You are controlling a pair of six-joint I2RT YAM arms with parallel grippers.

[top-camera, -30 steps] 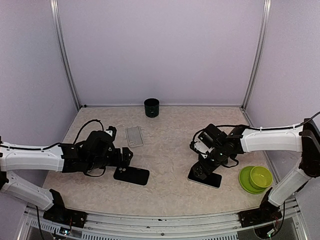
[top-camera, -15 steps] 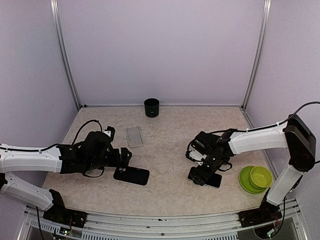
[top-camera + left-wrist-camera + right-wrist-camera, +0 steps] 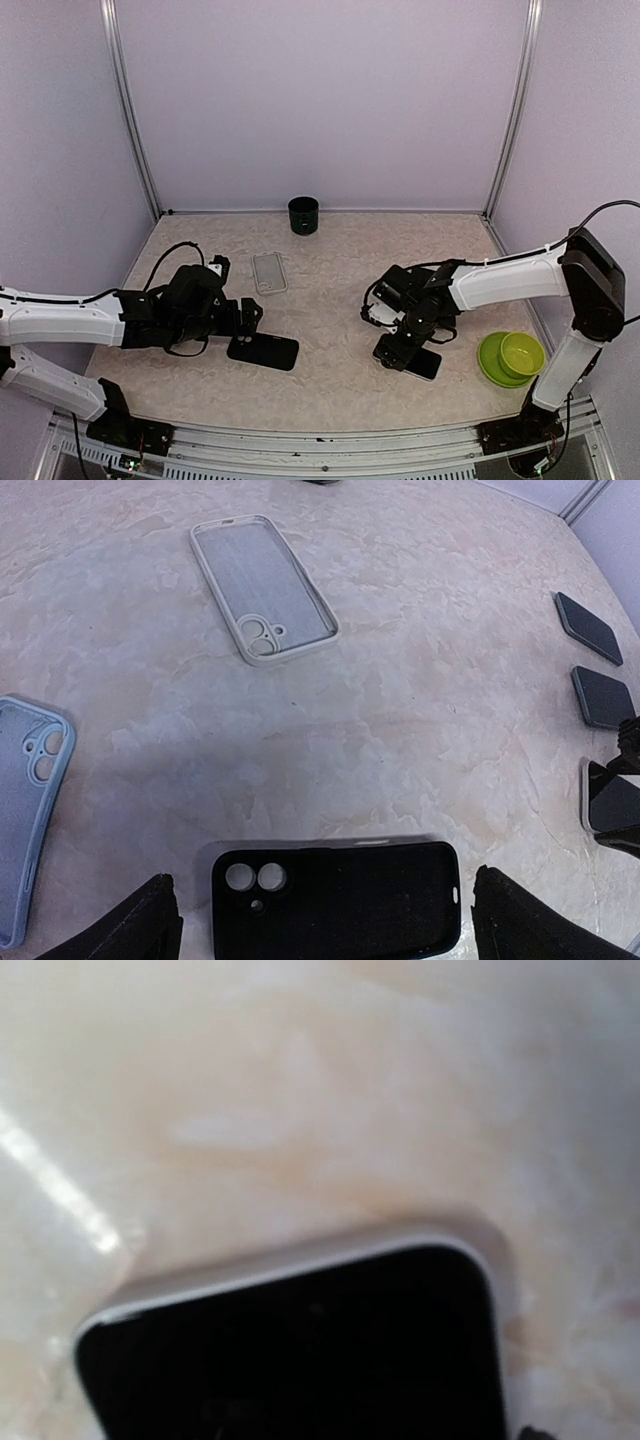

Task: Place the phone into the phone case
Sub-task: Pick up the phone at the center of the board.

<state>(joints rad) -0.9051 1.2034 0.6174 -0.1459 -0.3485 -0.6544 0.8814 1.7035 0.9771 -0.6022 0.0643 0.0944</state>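
Observation:
The phone (image 3: 412, 360), black-screened with a white rim, lies flat at the right of the table. My right gripper (image 3: 393, 346) is low over its left end. In the right wrist view the phone (image 3: 300, 1360) fills the lower frame, blurred and very close, and the fingers are out of frame. A black phone case (image 3: 263, 350) lies open side up at the left. My left gripper (image 3: 330, 925) hovers open just above it, with fingers (image 3: 140, 930) either side of the black case (image 3: 335, 900), not touching it.
A clear case (image 3: 268, 272) lies behind the black one. A light blue case (image 3: 25, 800) is at the left. Two more dark phones (image 3: 587, 628) lie near the right arm. Green bowls (image 3: 510, 357) sit at far right and a black cup (image 3: 303, 214) by the back wall.
My right gripper has moved left and down onto the phone's left end, and the phone has shifted slightly left. The left arm has stayed still.

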